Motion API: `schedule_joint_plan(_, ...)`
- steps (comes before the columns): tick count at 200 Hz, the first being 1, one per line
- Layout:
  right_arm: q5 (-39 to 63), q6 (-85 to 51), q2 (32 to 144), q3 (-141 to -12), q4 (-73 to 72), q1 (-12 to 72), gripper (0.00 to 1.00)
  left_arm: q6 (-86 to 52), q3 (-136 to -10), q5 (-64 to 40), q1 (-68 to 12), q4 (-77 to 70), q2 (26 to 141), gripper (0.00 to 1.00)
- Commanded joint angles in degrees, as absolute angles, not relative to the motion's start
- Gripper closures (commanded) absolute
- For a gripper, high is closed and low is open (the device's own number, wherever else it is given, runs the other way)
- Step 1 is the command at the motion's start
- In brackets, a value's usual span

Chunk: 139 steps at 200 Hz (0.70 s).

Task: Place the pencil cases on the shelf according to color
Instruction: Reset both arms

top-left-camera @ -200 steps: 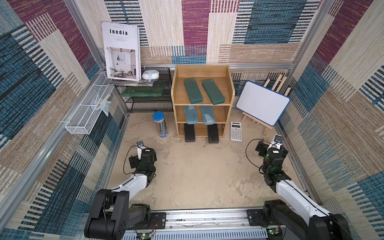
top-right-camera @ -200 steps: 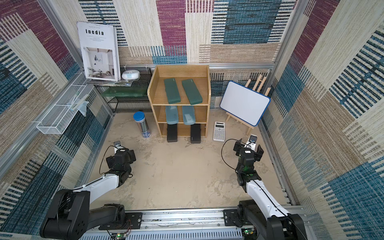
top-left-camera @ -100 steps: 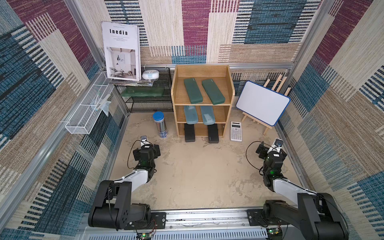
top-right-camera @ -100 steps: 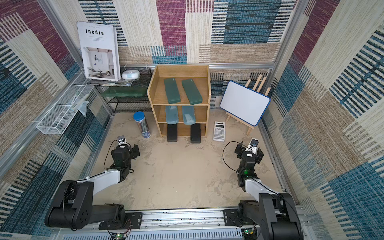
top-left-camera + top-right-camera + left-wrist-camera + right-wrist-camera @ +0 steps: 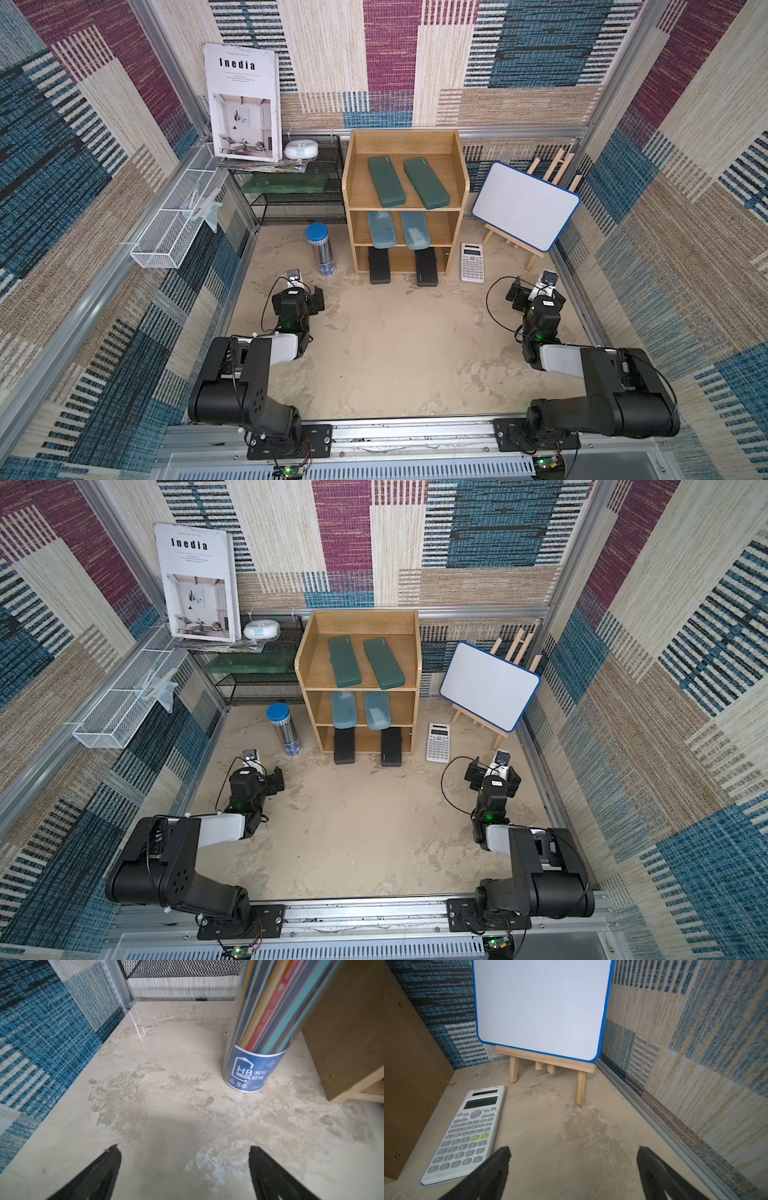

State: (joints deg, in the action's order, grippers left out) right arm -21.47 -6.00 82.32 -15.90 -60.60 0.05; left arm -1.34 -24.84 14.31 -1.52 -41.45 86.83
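The wooden shelf (image 5: 456,166) stands at the back centre in both top views. Two dark green pencil cases (image 5: 386,181) (image 5: 426,183) lie on its top tier. On the middle tier are two light teal cases (image 5: 382,229) (image 5: 416,231), and two black cases (image 5: 379,266) (image 5: 427,269) stick out of the bottom tier. My left gripper (image 5: 184,1149) is open and empty over bare floor, front left of the shelf's side panel (image 5: 342,1032). My right gripper (image 5: 574,1150) is open and empty too, low over the floor to the right of the shelf (image 5: 411,1064).
A clear tube of pencils (image 5: 320,249) (image 5: 257,1043) stands left of the shelf. A calculator (image 5: 472,262) (image 5: 471,1132) lies to its right, with a whiteboard on an easel (image 5: 523,205) (image 5: 542,1005) behind. A black mesh rack (image 5: 299,199) stands against the back wall and a white wire basket (image 5: 174,232) hangs on the left wall.
Both arms have folded back over their bases near the front rail, and the wrists have settled low. Both grippers stay open and empty. The cases have not moved.
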Motion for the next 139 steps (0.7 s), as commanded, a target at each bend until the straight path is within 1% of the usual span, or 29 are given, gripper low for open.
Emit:
schedule_joint_plan(1, -14.77, -2.9, 86.05, -17.78, -64.22, 0.09, 0.0, -1.06, -24.92, 11.42, -1.14, -43.87, 87.21, 0.0)
schedule_joint_plan(8, -13.68, -3.26, 85.21, -18.97, -59.73, 0.09, 0.0, -1.26, -25.12, 11.28, -1.1, -42.84, 86.91, 0.0)
schedule_joint_plan(12, -13.49, -3.1, 85.14, -18.42, -60.35, 0.01, 0.0, -1.27, -25.07, 11.25, -1.11, -42.84, 86.86, 0.0)
schedule_joint_plan(23, -10.31, -1.84, 85.49, -16.07, -64.73, 0.0, 0.0, -1.21, -24.97, 11.29, -1.05, -43.27, 86.9, 0.0)
schedule_joint_plan(29, -8.74, -0.97, 86.86, -14.28, -69.48, 0.0, 0.0, -1.23, -25.05, 11.26, -1.07, -43.17, 86.96, 0.0)
schedule_joint_plan(34, -8.68, -0.65, 88.54, -13.0, -74.59, 0.0, 0.01, -1.19, -24.9, 11.29, -1.06, -43.55, 87.01, 0.0)
schedule_joint_plan(39, -8.65, -0.79, 89.28, -12.63, -76.65, 0.0, 0.01, -1.23, -24.87, 11.25, -1.05, -43.4, 86.92, 0.0)
schedule_joint_plan(46, -8.76, -0.83, 88.93, -13.36, -74.62, 0.0, 0.01, -1.19, -24.87, 11.27, -1.06, -43.41, 86.94, 0.0)
schedule_joint_plan(56, -8.07, -0.6, 86.6, -15.21, -66.99, 0.0, 0.0, -1.15, -24.83, 10.99, -1.06, -43.49, 87.04, 0.0)
schedule_joint_plan(69, -8.59, -1.05, 87.89, -13.96, -71.83, 0.0, 0.01, -0.88, -24.52, 10.65, -0.97, -44.37, 87.36, 0.0)
schedule_joint_plan(80, -8.1, -0.72, 86.67, -14.78, -68.07, 0.0, 0.0, -0.9, -24.57, 10.66, -0.97, -44.39, 87.38, 0.0)
schedule_joint_plan(90, -8.42, -0.94, 87.31, -14.25, -70.26, -0.01, 0.0, -0.96, -24.52, 10.64, -1.03, -44.3, 87.21, 0.0)
schedule_joint_plan(99, -8.18, -0.76, 86.78, -14.64, -68.56, 0.0, 0.01, -0.96, -24.42, 10.7, -0.97, -44.47, 87.24, 0.0)
schedule_joint_plan(139, -8.25, -0.79, 87.0, -14.52, -69.26, 0.0, 0.01, -0.97, -24.43, 10.63, -1.01, -44.38, 87.26, 0.0)
